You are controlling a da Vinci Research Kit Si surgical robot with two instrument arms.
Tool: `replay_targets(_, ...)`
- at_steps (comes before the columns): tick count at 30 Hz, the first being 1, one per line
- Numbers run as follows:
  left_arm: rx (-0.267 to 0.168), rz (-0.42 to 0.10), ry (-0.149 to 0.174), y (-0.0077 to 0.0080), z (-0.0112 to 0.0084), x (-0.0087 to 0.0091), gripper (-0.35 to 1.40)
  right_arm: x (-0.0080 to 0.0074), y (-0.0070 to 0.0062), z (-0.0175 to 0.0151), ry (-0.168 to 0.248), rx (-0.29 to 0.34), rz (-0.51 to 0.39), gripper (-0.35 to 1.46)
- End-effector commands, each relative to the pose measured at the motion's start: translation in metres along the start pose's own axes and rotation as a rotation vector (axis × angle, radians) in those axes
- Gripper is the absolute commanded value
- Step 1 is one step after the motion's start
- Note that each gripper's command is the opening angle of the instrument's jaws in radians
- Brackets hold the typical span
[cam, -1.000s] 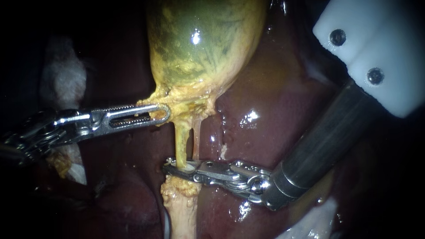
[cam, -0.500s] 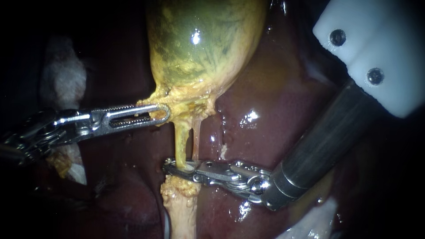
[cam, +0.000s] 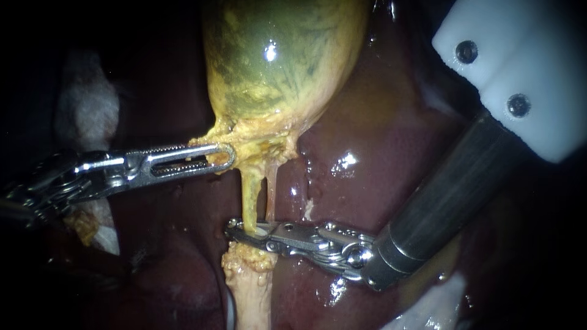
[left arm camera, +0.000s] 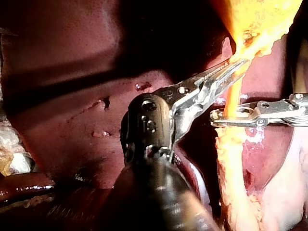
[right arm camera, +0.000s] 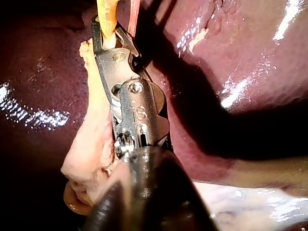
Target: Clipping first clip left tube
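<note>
- Nearest the endoscope, at upper right, the right instrument's (cam: 237, 231) thick shaft and a white block (cam: 520, 79) on it are cut off by the frame.
- Its jaws are clenched across the left tube (cam: 249, 195), one on each side. They sit low on the tube, just above a lumpy pale stump (cam: 247, 269).
- A white clip (cam: 263, 230) shows between those jaws. I cannot make out whether it is fully closed.
- The thinner right tube (cam: 271, 192) runs just beside and disappears behind the jaws.
- Farther back, the left instrument's (cam: 223, 156) slotted jaws grasp yellow tissue at the gallbladder's (cam: 275, 61) neck.
- The liver (cam: 379, 140) lies behind. The left side is too dark to read.
</note>
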Motion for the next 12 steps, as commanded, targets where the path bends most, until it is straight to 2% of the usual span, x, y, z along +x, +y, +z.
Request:
replay_targets(1, 0.000, 0.000, 0.000, 0.0000, 0.0000, 0.0000, -0.35, 0.0000, 0.0000, 0.0000, 0.000, 0.000, 0.000, -0.24)
replay_targets(12, 0.000, 0.000, 0.000, 0.0000, 0.0000, 0.0000, -0.35, 0.0000, 0.0000, 0.0000, 0.000, 0.000, 0.000, -0.24)
